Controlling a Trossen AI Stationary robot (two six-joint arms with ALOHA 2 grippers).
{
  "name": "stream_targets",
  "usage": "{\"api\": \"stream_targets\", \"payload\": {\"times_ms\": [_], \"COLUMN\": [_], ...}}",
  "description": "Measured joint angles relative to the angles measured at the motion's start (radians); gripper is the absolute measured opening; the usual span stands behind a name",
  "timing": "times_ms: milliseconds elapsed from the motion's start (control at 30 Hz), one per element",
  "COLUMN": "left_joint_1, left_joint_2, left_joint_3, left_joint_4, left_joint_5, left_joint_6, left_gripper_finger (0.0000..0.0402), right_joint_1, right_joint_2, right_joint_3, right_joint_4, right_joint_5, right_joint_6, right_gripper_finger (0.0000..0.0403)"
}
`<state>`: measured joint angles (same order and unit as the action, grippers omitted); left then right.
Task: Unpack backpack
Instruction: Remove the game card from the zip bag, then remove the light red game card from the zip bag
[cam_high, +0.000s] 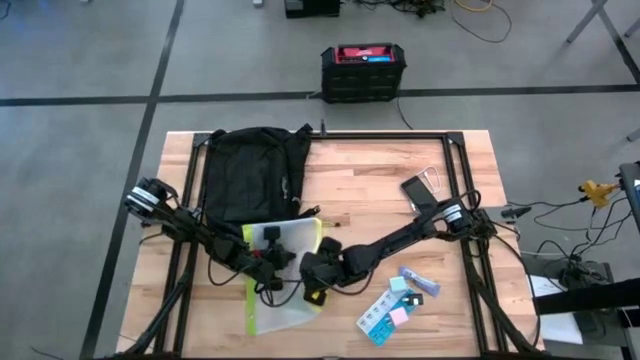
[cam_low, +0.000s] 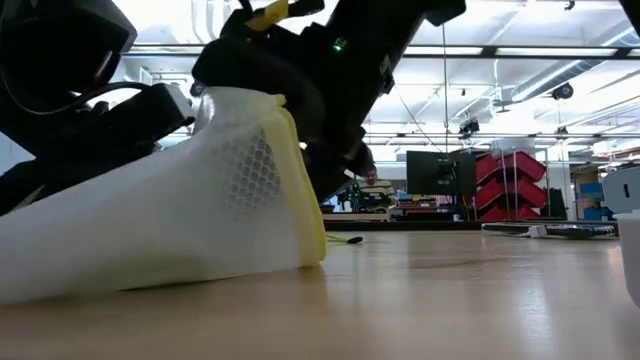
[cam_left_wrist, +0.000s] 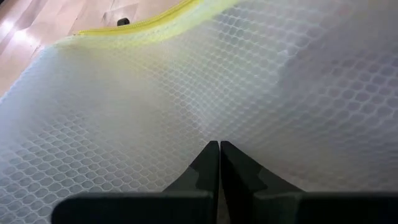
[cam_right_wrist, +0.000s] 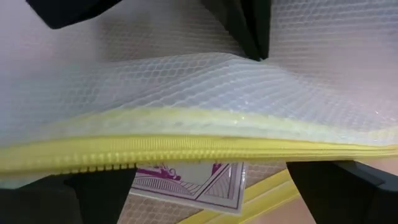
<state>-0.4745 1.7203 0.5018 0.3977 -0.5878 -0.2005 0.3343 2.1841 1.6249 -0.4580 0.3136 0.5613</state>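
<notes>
Near the worktop's front edge, our left gripper (cam_left_wrist: 219, 152) pinches the mesh pouch (cam_high: 285, 275) up with fingers pressed together; our right gripper (cam_high: 318, 272), fingers spread, reaches for its zipper (cam_right_wrist: 186, 149).

A white mesh pouch (cam_high: 282, 280) with a yellow zip edge lies at lower centre of the high view, on the wooden table (cam_high: 400, 180). To its right sit a blue tube (cam_high: 419, 281) and a flat blue packet (cam_high: 385, 313) with pink and pale squares on it. A dark phone (cam_high: 418, 192) lies at the table's upper right, with a clear item just beside it. Beyond the table's top edge, a black-and-red box (cam_high: 364, 71) stands on the grey floor. Below the raised zip edge, the right wrist view shows a white card (cam_right_wrist: 189, 183) with purple print.
</notes>
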Motion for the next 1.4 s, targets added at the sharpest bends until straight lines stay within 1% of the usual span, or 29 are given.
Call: {"api": "stream_targets", "payload": {"times_ms": [133, 267, 500, 633, 733, 833, 933, 1067, 1133, 1200, 1267, 1333, 1400], "left_joint_1": [0.000, 0.000, 0.000, 0.001, 0.001, 0.001, 0.000, 0.000, 0.000, -0.003, -0.003, -0.003, -0.003], "left_joint_2": [0.000, 0.000, 0.000, 0.000, 0.000, 0.000, 0.000, 0.000, 0.000, 0.000, 0.000, 0.000, 0.001], "left_joint_3": [0.000, 0.000, 0.000, 0.000, 0.000, 0.000, 0.000, 0.000, 0.000, 0.000, 0.000, 0.000, 0.000], "left_joint_4": [0.000, -0.001, -0.003, -0.005, -0.004, -0.004, -0.004, -0.005, -0.005, -0.006, -0.007, -0.007, -0.008], "left_joint_5": [-0.001, -0.001, 0.000, -0.001, -0.001, 0.002, 0.003, 0.005, 0.006, 0.006, 0.006, 0.006, 0.006], "left_joint_6": [0.000, 0.000, 0.006, 0.006, 0.005, 0.005, 0.001, -0.010, -0.021, -0.023, -0.025, -0.025, -0.024], "left_gripper_finger": [0.0000, 0.0000, 0.0000, 0.0000, 0.0000, 0.0000, 0.0000, 0.0000, 0.0000, 0.0000, 0.0000, 0.0000, 0.0000], "right_joint_1": [0.009, -0.001, -0.078, -0.120, -0.132, -0.125, -0.096, -0.038, -0.015, -0.001, 0.007, 0.009, 0.005], "right_joint_2": [-0.003, 0.005, 0.034, 0.017, -0.008, -0.049, -0.087, -0.086, -0.078, -0.072, -0.060, -0.051, -0.046], "right_joint_3": [0.008, 0.002, 0.007, 0.012, 0.024, 0.025, 0.021, -0.012, -0.036, -0.055, -0.078, -0.094, -0.100], "right_joint_4": [0.003, -0.001, 0.017, 0.002, -0.047, -0.101, -0.113, -0.108, -0.081, -0.053, -0.039, -0.021, -0.023], "right_joint_5": [0.048, 0.053, 0.044, 0.035, 0.041, 0.046, 0.046, 0.040, 0.061, 0.113, 0.202, 0.266, 0.283], "right_joint_6": [-0.012, -0.046, -0.380, -0.509, -0.550, -0.524, -0.449, -0.372, -0.337, -0.300, -0.267, -0.223, -0.196], "right_gripper_finger": [0.0384, 0.0385, 0.0385, 0.0385, 0.0385, 0.0385, 0.0385, 0.0385, 0.0385, 0.0385, 0.0385, 0.0385, 0.0385]}}
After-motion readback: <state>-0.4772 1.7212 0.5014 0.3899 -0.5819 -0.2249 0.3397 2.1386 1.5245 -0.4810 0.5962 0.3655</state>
